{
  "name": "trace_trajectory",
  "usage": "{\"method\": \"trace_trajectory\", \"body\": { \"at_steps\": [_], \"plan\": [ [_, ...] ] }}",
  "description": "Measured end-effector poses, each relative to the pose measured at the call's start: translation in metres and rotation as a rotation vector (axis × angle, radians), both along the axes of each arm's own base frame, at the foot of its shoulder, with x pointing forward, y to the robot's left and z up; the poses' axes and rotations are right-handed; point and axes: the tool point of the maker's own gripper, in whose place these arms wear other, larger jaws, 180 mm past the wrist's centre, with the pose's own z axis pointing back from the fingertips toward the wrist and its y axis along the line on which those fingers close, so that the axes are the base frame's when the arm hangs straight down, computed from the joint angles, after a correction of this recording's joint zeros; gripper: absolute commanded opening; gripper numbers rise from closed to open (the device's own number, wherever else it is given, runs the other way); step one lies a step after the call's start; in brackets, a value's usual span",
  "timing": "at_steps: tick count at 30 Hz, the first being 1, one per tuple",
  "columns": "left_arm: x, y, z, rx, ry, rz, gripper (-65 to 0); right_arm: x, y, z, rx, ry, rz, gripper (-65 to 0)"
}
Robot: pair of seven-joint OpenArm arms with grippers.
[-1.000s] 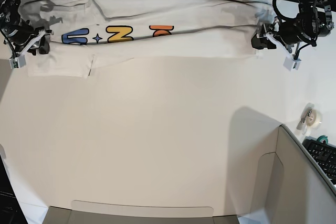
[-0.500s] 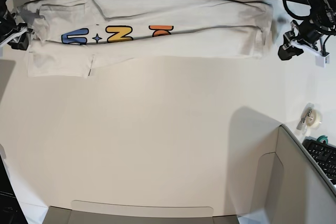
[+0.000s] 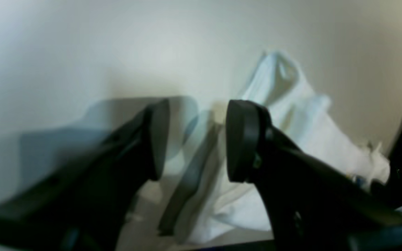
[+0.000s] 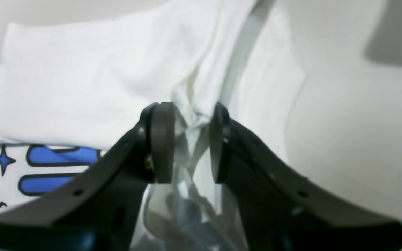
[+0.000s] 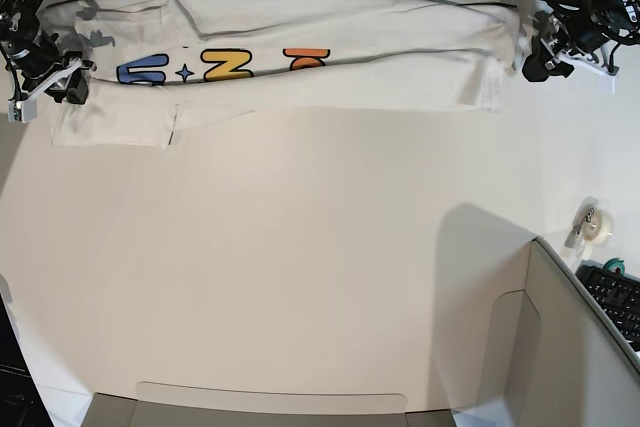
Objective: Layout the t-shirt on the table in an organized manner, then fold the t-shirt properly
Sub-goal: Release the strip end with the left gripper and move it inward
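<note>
The white t-shirt (image 5: 330, 87) lies as a long folded band along the far edge of the table (image 5: 300, 267), its blue, yellow and orange letters partly showing. At the band's left end, my right gripper (image 5: 72, 87) hovers part open above a bunched ridge of cloth. The right wrist view shows this cloth (image 4: 82, 87) below the right gripper (image 4: 190, 143). My left gripper (image 5: 530, 59) hovers just off the band's right end. In the left wrist view the left gripper (image 3: 197, 139) is open with nothing between its fingers, and the shirt's end (image 3: 291, 115) lies beyond it.
A grey box-like panel (image 5: 560, 347) stands at the front right, with a black keyboard (image 5: 615, 297) and a roll of tape (image 5: 595, 225) beside it. Another grey panel (image 5: 270, 407) runs along the front edge. The shirt lies close to the table's far edge.
My left gripper let go of the shirt's right end, swung outward, then moved toward the far edge. The right gripper pulled outward to the left and came back in.
</note>
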Motion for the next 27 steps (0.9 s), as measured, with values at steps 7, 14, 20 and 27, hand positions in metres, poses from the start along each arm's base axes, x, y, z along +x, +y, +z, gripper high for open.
{"method": "trace_trajectory", "body": {
  "at_steps": [7, 14, 20, 27],
  "plan": [
    [-0.001, -0.004, -0.008, -0.106, -0.033, 0.035, -30.3, 0.002, 0.001, 0.0, 0.001, -0.004, 0.0, -47.4],
    [-0.005, -0.012, -0.007, -0.081, -0.046, -0.065, -29.2, 0.002, 0.001, 0.001, 0.001, -0.004, 0.0, -47.4],
    [-0.004, -0.03, -0.012, -0.094, -0.019, -0.15, -29.3, 0.002, 0.001, 0.0, 0.002, -0.004, -0.001, -47.4],
    [-0.001, -0.054, -0.015, -0.134, -0.018, -0.211, -29.3, 0.001, 0.001, 0.0, 0.004, -0.003, -0.001, -47.4]
  ]
}}
